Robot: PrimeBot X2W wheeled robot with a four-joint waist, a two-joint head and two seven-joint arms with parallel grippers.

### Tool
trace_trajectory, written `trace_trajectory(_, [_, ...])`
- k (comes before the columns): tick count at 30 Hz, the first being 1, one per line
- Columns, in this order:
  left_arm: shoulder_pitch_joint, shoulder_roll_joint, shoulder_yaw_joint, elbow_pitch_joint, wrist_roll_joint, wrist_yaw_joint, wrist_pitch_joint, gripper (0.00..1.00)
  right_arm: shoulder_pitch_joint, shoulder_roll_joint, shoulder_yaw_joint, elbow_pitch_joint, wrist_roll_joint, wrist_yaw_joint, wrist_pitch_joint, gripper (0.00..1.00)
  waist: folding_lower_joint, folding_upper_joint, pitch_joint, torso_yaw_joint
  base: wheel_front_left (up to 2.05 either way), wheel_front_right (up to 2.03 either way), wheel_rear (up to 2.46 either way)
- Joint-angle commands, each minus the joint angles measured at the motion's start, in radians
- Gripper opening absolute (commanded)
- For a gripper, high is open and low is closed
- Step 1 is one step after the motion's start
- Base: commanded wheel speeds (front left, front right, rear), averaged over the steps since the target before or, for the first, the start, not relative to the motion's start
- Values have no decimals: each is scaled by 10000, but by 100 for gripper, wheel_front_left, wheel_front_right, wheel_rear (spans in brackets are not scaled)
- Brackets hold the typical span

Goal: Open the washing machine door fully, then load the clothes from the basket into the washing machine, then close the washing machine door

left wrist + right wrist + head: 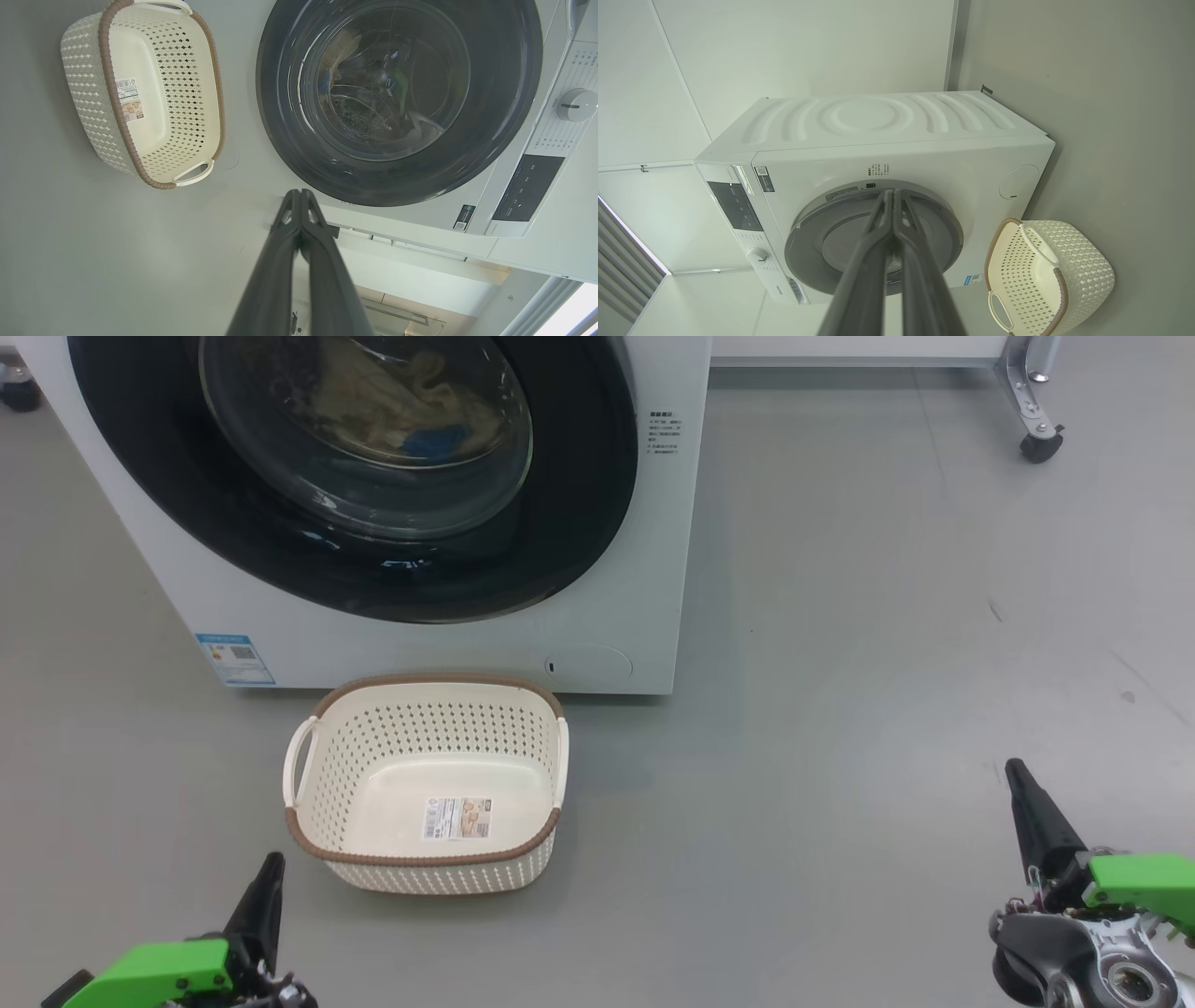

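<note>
The white washing machine point(644, 569) stands ahead with its round black-rimmed door point(579, 504) shut. Behind the glass lie the cream-yellow clothes point(392, 401) with a blue patch. On the floor in front sits the cream basket point(327, 756), holding nothing but its label sticker. My left gripper point(271, 863) is shut at the lower left, just left of the basket and apart from it. My right gripper point(1016, 773) is shut at the lower right, far from the basket. The left wrist view has the door point(504, 140), the basket point(88, 107) and my shut left gripper point(299, 193). The right wrist view looks at the machine point(971, 163), the basket point(1083, 270) and my shut right gripper point(893, 193).
A metal leg on a black caster point(1038, 446) stands at the far right, and another caster point(19, 394) at the far left. Grey floor point(887, 709) spreads open to the right of the machine. The control panel with a knob point(577, 105) sits beside the door.
</note>
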Motion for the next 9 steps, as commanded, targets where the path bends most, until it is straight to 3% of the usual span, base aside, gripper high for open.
trace_trajectory(1, [-500, 85, 404, -273, 123, -71, 56, 0, -548, -76, 170, -311, -37, 35, 78, 0, 0, 0, 0, 0, 0, 0, 0])
trace_trajectory(9, [-501, 79, 412, -273, 130, -71, 63, 0, -549, -69, 159, -311, -46, 35, 86, 0, 0, 0, 0, 0, 0, 0, 0])
